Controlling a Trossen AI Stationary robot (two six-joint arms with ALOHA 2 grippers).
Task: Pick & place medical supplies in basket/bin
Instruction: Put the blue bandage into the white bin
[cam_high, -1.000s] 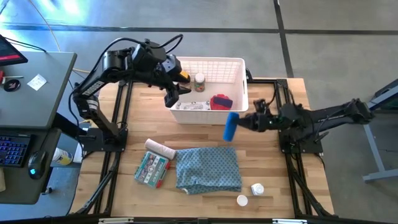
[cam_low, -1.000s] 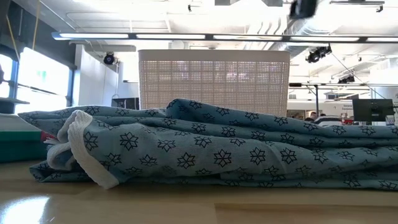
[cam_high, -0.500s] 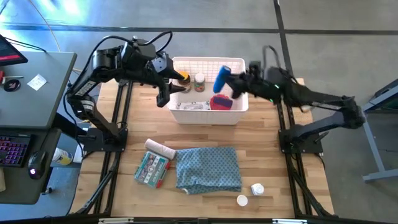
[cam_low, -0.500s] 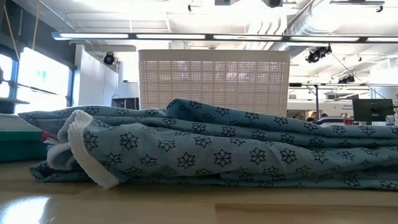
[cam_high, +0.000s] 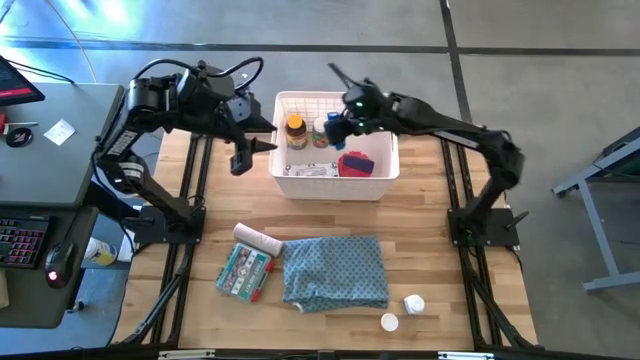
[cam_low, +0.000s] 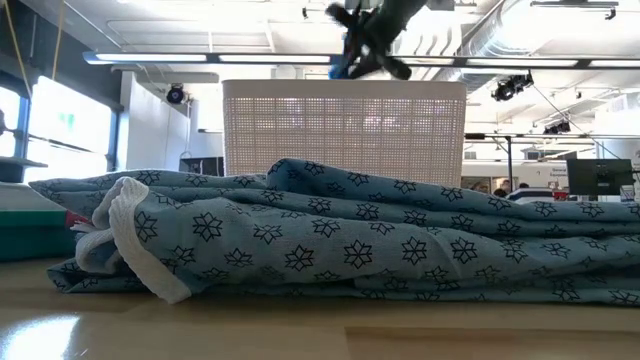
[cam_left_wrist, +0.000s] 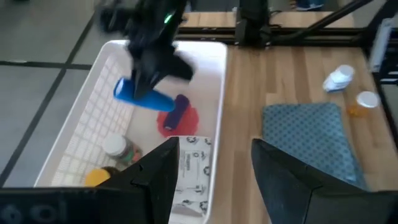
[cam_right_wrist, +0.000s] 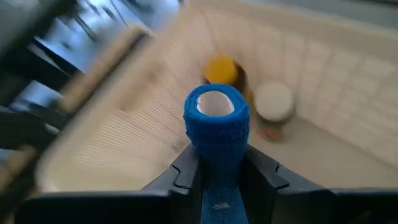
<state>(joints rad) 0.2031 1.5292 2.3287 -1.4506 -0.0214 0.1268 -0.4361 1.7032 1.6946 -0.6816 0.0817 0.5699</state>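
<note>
High view: the blue tube (cam_high: 333, 124) is carried by the right gripper (cam_high: 340, 122), clamped between its fingers over the inside of the white basket (cam_high: 335, 186), so the placing step is judged to be in hand. A lowering and a release are called for next. Just outside the basket's left wall, the left gripper (cam_high: 243, 157) is parked with fingers apart, grasping nothing.

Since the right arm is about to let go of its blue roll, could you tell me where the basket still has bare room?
The right gripper holds the blue roll over the basket. Bare floor lies along the far wall. Crowded: amber bottle and white-capped bottle at the left end, red disc and printed packet along the near wall.
</note>
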